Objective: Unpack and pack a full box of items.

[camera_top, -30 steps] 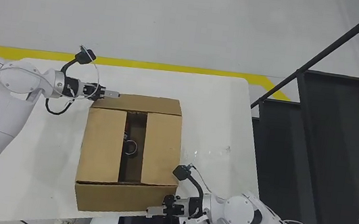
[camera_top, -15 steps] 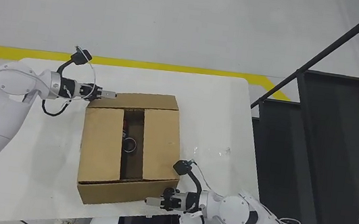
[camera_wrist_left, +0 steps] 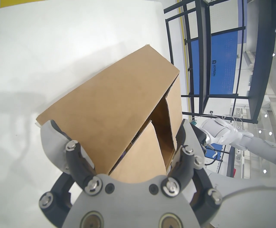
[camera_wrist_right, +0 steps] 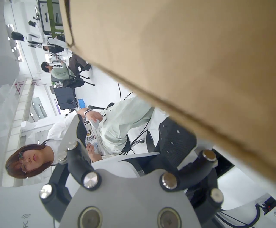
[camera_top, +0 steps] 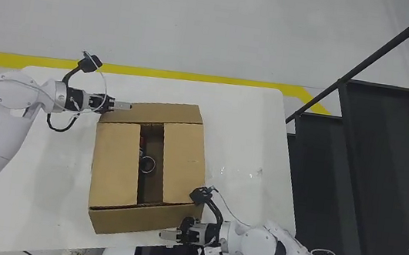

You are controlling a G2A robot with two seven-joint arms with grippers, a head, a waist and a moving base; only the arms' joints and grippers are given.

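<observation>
- The cardboard box (camera_top: pixel 117 170) is sitting on the white desk (camera_top: pixel 243 132), and its faces are showing plain brown card.
- Behind the box, a blue panel (camera_wrist_left: pixel 224 64) is carrying black lettering, which is running sideways in the left wrist view.
- The box's two top flaps (camera_top: pixel 183 163) are lying nearly flat with a gap between them. Dark items (camera_top: pixel 148 167) are showing through it, too small to tell apart.
- The left tool (camera_top: pixel 122 105) is hanging at the box's far left corner. In its wrist view the tool (camera_wrist_left: pixel 116 129) is standing wide, with the corner between its fingers (camera_wrist_left: pixel 51 136). Whether they are pressing the card I cannot tell.
- The right tool (camera_top: pixel 168 235) is hovering at the box's near side, low against the wall. In its wrist view the tool (camera_wrist_right: pixel 123 125) is spread wide and gripping nothing, one dark pad (camera_wrist_right: pixel 176 138) lying just beside the card.
</observation>
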